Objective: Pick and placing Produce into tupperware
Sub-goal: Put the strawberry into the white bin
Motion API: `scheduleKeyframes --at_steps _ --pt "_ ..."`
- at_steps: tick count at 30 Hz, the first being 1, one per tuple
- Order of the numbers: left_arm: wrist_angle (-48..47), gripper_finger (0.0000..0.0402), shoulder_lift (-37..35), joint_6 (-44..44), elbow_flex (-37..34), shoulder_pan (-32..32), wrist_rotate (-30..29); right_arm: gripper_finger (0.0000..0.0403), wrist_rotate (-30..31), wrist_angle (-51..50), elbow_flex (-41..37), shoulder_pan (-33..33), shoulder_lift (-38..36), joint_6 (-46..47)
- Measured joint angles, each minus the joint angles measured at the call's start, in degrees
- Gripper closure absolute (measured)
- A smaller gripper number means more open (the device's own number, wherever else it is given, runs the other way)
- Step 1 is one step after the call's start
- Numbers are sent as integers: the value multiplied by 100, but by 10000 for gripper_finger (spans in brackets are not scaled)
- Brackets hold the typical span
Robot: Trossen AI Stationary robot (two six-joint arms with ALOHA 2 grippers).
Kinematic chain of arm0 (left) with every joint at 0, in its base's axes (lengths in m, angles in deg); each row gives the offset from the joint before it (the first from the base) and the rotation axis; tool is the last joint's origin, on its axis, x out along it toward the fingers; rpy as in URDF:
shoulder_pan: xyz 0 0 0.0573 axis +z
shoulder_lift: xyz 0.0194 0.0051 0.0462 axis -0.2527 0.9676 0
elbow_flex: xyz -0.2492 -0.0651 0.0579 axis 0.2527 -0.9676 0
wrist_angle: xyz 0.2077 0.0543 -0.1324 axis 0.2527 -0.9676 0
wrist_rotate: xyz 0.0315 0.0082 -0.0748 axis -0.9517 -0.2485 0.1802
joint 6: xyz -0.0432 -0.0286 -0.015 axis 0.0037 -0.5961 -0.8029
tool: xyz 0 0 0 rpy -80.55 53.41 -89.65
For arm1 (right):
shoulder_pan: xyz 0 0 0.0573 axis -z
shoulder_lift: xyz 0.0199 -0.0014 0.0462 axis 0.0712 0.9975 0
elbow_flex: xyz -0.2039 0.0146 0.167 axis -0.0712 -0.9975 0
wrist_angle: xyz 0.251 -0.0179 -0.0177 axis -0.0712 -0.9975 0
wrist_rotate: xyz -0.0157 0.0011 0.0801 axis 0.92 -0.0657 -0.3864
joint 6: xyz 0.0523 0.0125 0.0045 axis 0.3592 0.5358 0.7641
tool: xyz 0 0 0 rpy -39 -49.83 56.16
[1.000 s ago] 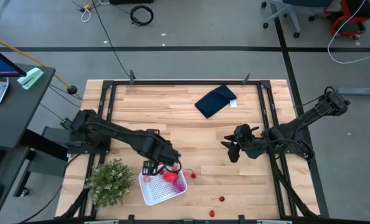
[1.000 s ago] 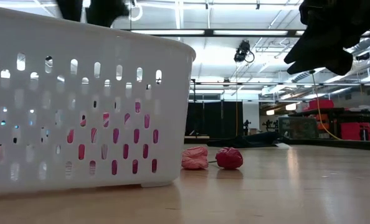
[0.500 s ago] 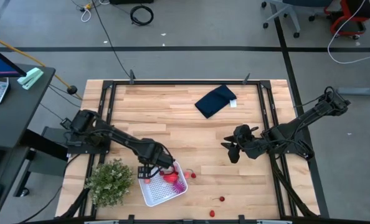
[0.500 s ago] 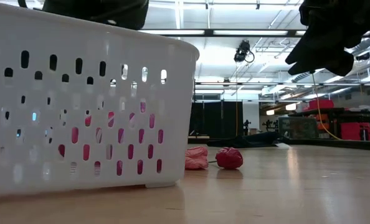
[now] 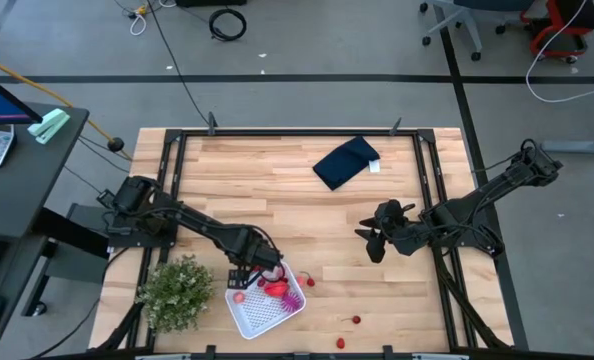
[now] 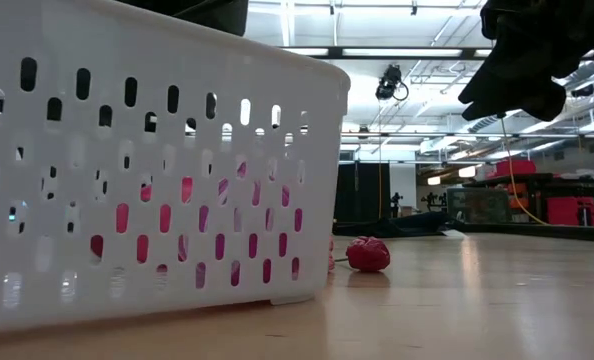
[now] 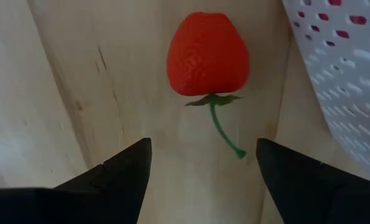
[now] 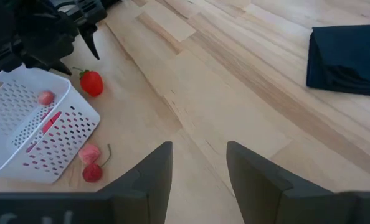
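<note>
Produce, part stowed: tupperware near the desk's front edge holds a small pink piece. Strawberry lies outside, just beside it, under the released, empty left claw. Pink and red pair and two cherries remain loose. Right claw waits mid-desk, fingers parted, empty.

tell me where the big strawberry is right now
The strawberry lies on the bare wood just outside the white tupperware, right ahead of the open left gripper, as the left wrist view shows.
</note>
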Motion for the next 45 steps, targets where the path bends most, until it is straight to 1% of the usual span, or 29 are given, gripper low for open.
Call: scheduleKeyframes --at_steps 4,8,13,21,24,26,27,32,35,41,45 --pt "123 113 0 2 0 76 -42 243 0 2 0 0 0 -5" --pt "332 139 0 4 0 149 -42 243 1 0 0 0 0 -12" --pt "330 199 0 -28 0 187 -46 243 0 0 0 0 0 -13" --pt "356 292 0 -493 -169 130 -37 243 0 0 0 0 0 -12" --pt "343 339 0 -634 -205 124 -36 243 0 0 0 0 0 -11" --pt "345 377 0 -655 -195 126 -40 243 0 0 0 0 0 -11" --pt "335 387 0 -709 -180 126 -44 243 0 0 0 0 0 -11" --pt "241 390 0 -781 7 135 -275 243 0 0 0 0 0 -11" --pt "6 395 0 -783 218 135 -353 243 0 2 0 0 0 6" --pt "-973 396 0 -798 971 76 -834 243 0 2 0 0 0 9" --pt "-1250 397 0 -814 1448 52 -995 243 0 2 0 0 0 9"
